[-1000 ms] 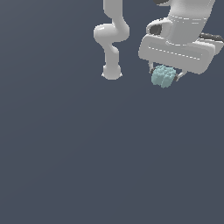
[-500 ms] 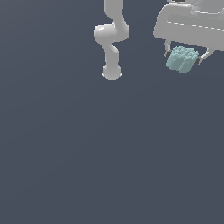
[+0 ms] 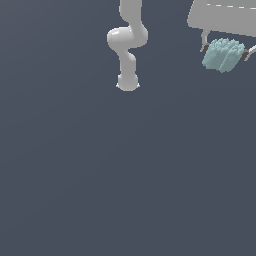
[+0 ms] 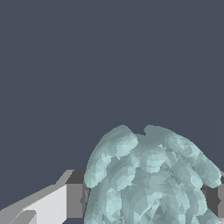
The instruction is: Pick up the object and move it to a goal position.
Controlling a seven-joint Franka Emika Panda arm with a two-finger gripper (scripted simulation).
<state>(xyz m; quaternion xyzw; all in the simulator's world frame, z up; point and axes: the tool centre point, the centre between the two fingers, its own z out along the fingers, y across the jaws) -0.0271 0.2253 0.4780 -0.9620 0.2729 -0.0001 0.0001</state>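
- Exterior view: my pincer (image 3: 226, 51) hangs in the upper corner on the exterior view's right, well off to the side of my arm's base (image 3: 127, 82), with its white body cut by the frame edge.
- Exterior view: the pincer is closed on the object (image 3: 223, 54), one finger (image 3: 204, 41) against each side of it, so the object sits between them, clear of the flat dark grey floor (image 3: 110, 175).
- Exterior view: the object is a small pale teal lump, narrower than the pincer's white body, tilted, with fine ridges along its upper edge.
- Exterior view: my arm (image 3: 128, 40) rises from the base in stacked white joints and leaves the frame at the top.
- Wrist view: the object (image 4: 151, 177) fills the space between my fingers; its surface is a cluster of rounded, overlapping lobes, light cyan with paler highlights and greyer hollows.
- Wrist view: one finger (image 4: 52, 205) shows white with a dark grey pad pressed against the lump's side; the other finger's dark pad (image 4: 215, 199) touches the opposite side at the frame edge.
- Wrist view: behind the object lies only the plain dark grey floor (image 4: 87, 65).
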